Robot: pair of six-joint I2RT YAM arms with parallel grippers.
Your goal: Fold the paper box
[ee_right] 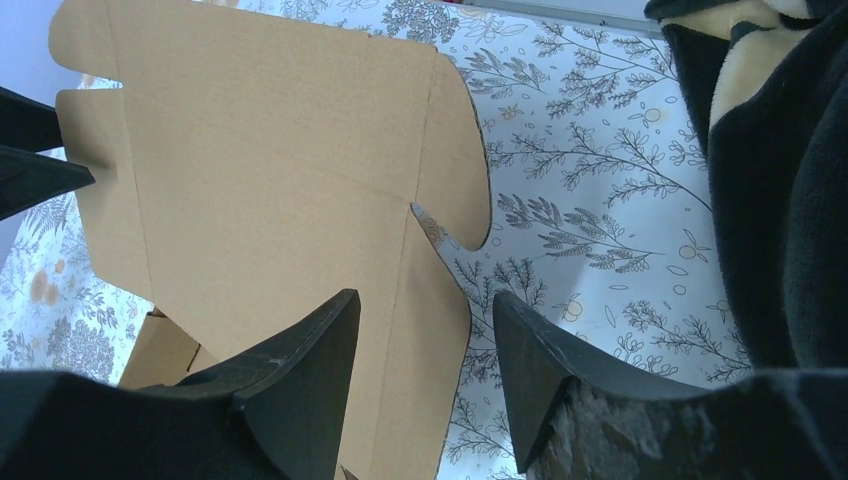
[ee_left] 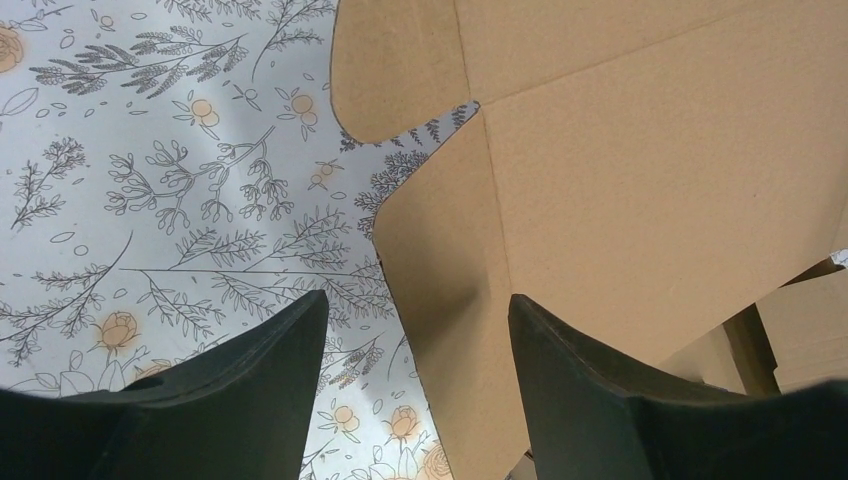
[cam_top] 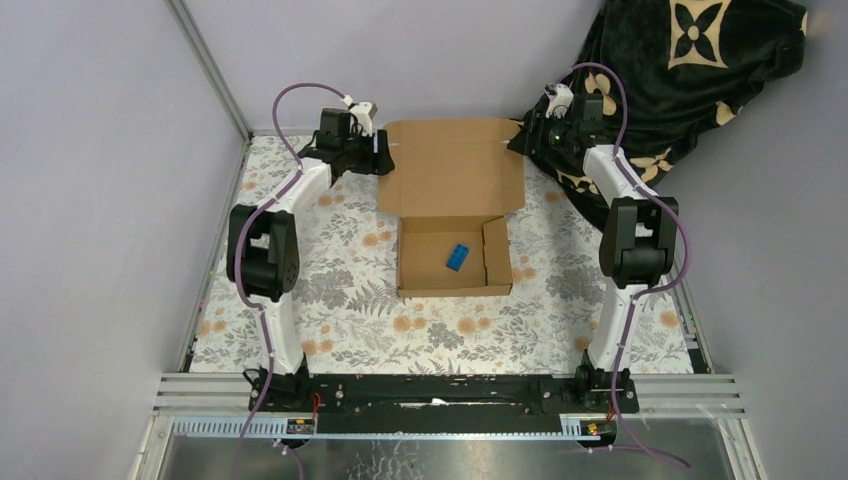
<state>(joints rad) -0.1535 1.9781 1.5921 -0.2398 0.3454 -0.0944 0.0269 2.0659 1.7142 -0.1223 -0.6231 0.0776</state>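
A plain brown corrugated cardboard paper box (cam_top: 455,170) is seen in the upper middle of the top view. It lies on a pale cloth printed with grey leaves and orange flowers (cam_top: 330,300). Its nearer part is raised into a shallow open tray, in which a small blue block (cam_top: 457,257) is lying. Its farther part, a broad lid panel with side flaps, is spread towards the back wall. A dark plush blanket with cream flower shapes (cam_top: 700,70) is heaped in the upper right corner, just beside the lid's right edge.

The left gripper (ee_left: 417,300) is placed at the lid's left edge. In the left wrist view its black fingers are parted widely. One is seen over the printed cloth and the other over the cardboard, with the side flap's edge running between them. Nothing is clamped; whether a finger touches the flap cannot be told.

The right gripper (ee_right: 425,295) is placed at the lid's right edge. In the right wrist view its jaws are likewise held apart, the rounded side flap's edge passes between them, and no grip is seen. The left gripper's fingertips are visible at the left border of that view, beyond the panel.
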